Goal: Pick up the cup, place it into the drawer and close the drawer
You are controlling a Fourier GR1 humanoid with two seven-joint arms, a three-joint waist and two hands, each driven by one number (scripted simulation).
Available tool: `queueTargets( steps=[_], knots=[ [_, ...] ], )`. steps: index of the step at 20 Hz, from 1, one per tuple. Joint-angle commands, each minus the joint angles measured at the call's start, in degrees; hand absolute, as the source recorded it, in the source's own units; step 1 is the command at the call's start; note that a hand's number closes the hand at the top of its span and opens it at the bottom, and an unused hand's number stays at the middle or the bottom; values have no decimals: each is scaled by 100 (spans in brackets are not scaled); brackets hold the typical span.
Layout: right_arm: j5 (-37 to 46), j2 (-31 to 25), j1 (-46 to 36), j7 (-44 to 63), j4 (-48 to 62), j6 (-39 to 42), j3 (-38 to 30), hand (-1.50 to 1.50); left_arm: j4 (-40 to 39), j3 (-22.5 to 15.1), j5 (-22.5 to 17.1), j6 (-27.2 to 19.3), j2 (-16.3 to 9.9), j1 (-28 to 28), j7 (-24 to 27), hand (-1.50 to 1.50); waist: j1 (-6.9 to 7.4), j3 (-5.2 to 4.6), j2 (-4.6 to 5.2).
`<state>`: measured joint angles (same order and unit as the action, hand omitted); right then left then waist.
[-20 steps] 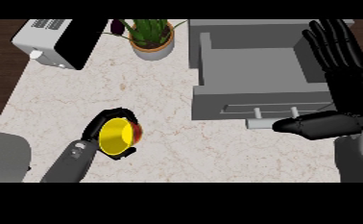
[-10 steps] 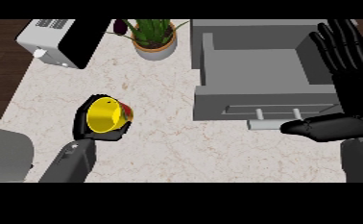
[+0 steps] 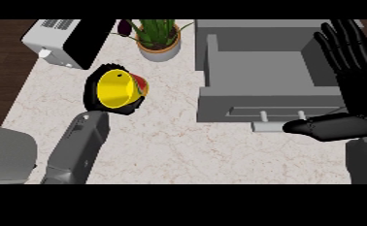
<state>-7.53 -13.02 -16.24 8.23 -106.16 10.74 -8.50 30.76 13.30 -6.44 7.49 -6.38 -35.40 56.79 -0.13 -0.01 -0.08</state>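
The left hand (image 3: 108,91) is curling black fingers round a glossy yellow cup (image 3: 114,89) with a red patch, hiding most of its outside, over the pale marbled counter (image 3: 179,147) left of the open grey drawer (image 3: 265,74). The boxy drawer is showing a flat bare floor. The right hand (image 3: 344,50) is resting at the right edge, fingers spread straight, partly cut off.

Kitchen: marble counter (image 3: 179,147), toaster (image 3: 68,43), potted plant (image 3: 158,38).
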Motion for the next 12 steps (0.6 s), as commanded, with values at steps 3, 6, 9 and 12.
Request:
queueTargets(
  steps=[3,6,9,12],
  knots=[
    [-6,-66,100,-379,255,107,-185,-150,1090,-418,1,-196,400,-677,-1274,150,81,11,-35],
    [151,75,275,-242,-31,-24,7,-150,1489,-719,27,-658,622,-976,-1718,150,19,6,-32],
    [158,148,-6,241,-333,-233,136,-150,2008,-1095,-186,-1064,628,-1339,-2568,150,24,4,-57],
    [84,37,35,-311,253,-53,-159,-150,1875,-897,-85,-1213,578,-2090,-3230,150,-4,5,2]
  ],
)
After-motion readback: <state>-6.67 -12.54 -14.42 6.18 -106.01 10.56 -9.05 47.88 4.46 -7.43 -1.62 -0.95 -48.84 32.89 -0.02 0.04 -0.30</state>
